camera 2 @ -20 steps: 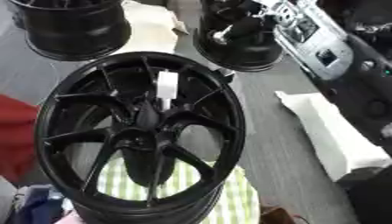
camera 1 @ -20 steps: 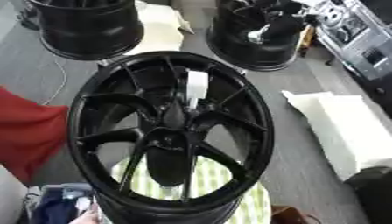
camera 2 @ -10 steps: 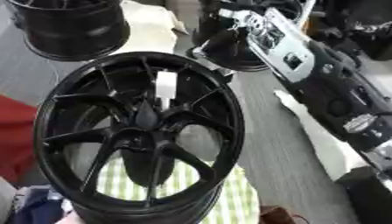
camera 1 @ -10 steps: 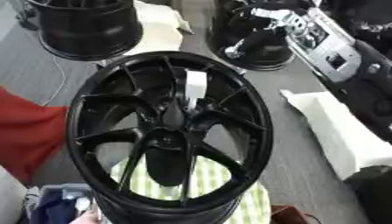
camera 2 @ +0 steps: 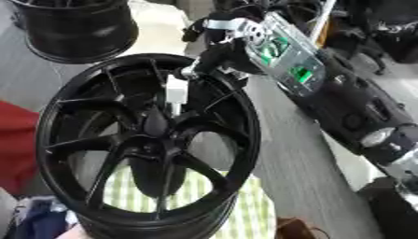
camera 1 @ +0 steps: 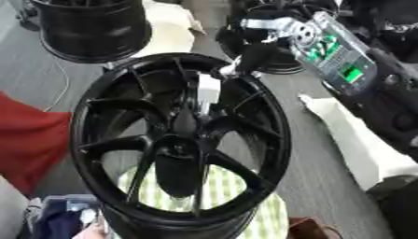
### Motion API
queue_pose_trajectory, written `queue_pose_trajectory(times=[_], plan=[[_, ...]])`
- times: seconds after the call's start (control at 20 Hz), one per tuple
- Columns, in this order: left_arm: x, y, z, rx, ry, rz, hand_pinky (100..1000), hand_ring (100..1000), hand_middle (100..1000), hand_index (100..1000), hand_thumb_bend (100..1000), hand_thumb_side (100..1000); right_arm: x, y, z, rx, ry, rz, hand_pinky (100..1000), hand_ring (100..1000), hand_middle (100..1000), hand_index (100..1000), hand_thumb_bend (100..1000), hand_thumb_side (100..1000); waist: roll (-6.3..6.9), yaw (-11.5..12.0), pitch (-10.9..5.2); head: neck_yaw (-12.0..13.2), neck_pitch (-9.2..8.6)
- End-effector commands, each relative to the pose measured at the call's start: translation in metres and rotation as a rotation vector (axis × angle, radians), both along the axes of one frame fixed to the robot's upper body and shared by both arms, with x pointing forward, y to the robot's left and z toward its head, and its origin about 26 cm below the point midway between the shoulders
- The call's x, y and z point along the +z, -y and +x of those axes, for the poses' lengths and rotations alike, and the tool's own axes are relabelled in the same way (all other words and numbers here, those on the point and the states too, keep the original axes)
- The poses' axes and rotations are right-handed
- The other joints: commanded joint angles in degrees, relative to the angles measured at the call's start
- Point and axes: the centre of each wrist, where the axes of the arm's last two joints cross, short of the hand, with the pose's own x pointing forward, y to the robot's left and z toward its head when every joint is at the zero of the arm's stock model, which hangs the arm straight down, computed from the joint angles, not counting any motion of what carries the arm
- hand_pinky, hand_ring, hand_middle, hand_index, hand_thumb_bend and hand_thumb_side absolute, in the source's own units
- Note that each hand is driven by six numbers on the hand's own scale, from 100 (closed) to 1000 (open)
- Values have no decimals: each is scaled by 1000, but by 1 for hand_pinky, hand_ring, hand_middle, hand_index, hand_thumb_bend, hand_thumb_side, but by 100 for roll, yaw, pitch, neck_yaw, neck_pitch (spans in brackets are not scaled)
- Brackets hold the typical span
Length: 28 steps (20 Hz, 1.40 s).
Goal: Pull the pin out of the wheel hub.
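Moved since earlier frames: right arm has swung in from the upper right; right hand [camera 2: 214, 52] now at the wheel's far rim, beside the pin.
Item: wheel hub [camera 1: 181, 140], black, spoked, standing on a green checked cloth [camera 1: 216, 193] on the surface.
Item: pin [camera 2: 176, 90], white, upright just above the hub centre. Judged light, rigid, possibly smooth; pinch its exposed top.
Right hand: fingers dark, blurred; open or closed cannot be told.
Left hand: unseen.

White pin [camera 1: 209, 88] upright in black wheel hub [camera 1: 181, 140]
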Motion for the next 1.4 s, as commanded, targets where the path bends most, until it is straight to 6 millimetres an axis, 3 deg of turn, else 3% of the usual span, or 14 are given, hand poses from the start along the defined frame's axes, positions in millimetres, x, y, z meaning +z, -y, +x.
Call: queue_pose_trajectory(times=[0.05, 0.8, 1.4], plan=[[6, -2, 0, 8, 18, 8, 586, 563, 587, 813, 100, 588, 8, -5, -2, 21, -12, 1, 365, 513, 910, 899, 442, 333, 40, 6, -76, -26, -17], [5, -1, 0, 8, 18, 9, 586, 563, 587, 813, 100, 587, -25, -4, 17, -4, -143, -54, 467, 530, 871, 888, 427, 299, 48, 4, -62, -32, -18], [4, -1, 1, 5, 20, 7, 586, 562, 586, 813, 100, 585, -32, -7, 21, -14, -140, -77, 333, 460, 772, 756, 392, 210, 76, 32, -46, -63, -51]])
